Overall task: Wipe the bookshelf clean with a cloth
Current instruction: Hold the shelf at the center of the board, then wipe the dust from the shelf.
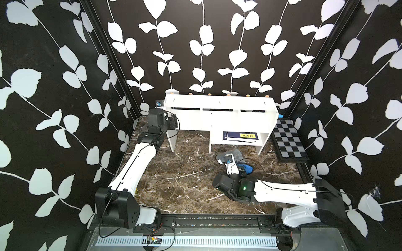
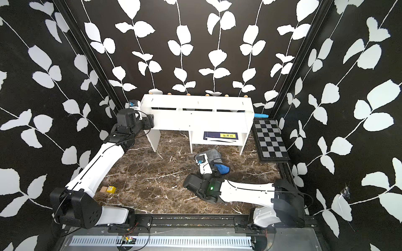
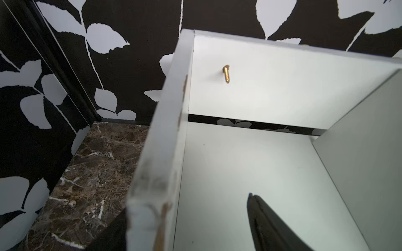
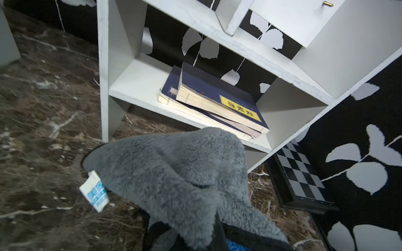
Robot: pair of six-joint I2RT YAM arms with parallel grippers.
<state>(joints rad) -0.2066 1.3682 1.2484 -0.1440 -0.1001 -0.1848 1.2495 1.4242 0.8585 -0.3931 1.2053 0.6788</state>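
Observation:
The white bookshelf (image 1: 217,119) (image 2: 195,119) stands against the back wall in both top views. My left gripper (image 1: 171,121) (image 3: 185,206) is at its left end, open, straddling the left side panel (image 3: 165,130). One finger (image 3: 261,221) is inside the shelf and stands apart from the panel. The grey and blue cloth (image 1: 237,153) (image 2: 213,154) (image 4: 174,173) hangs bunched just above the marble floor in front of the lower compartment. My right gripper (image 1: 227,157) (image 4: 213,234) is shut on it, its fingers mostly hidden by the pile. A white tag (image 4: 94,191) dangles from the cloth.
Two dark blue books (image 1: 240,135) (image 4: 217,104) lie in the lower compartment. A black-and-grey checkered board (image 1: 289,141) lies right of the shelf. A small wooden block and a yellow cube (image 2: 108,189) sit by the left arm. A brass screw (image 3: 226,73) sticks out inside the shelf.

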